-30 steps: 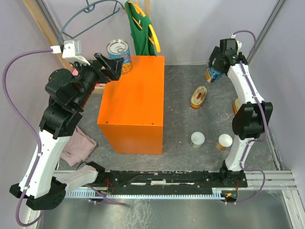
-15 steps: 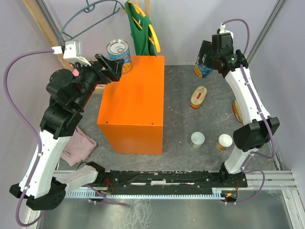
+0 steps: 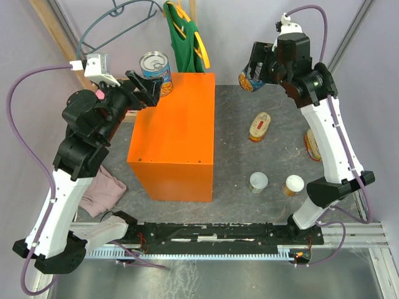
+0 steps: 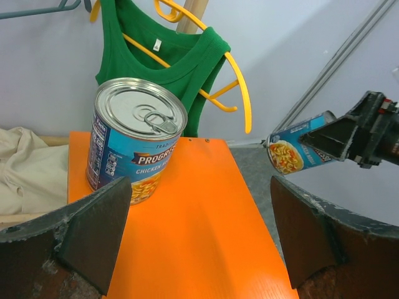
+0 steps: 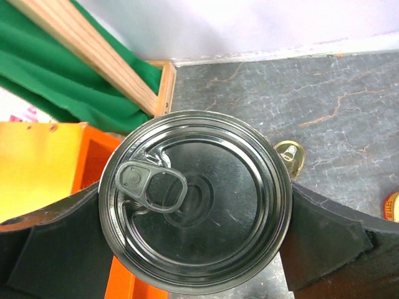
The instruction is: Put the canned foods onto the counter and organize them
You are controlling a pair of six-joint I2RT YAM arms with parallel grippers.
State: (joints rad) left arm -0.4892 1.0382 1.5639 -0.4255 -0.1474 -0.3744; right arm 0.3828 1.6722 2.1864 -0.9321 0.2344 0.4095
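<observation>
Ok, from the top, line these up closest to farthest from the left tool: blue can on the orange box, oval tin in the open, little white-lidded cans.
1. Blue can, on the orange box, beside the left tool.
2. Oval tin, mid-floor, right side.
3. Little cans, front right: left one before right one.

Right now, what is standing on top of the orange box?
One Progresso soup can, upright at the far left corner of the orange box. I see nothing else on it. From above, the open left gripper covers a little of that corner.

Open counter [image 3: 181,143] beside upright can [image 3: 155,70]
</observation>
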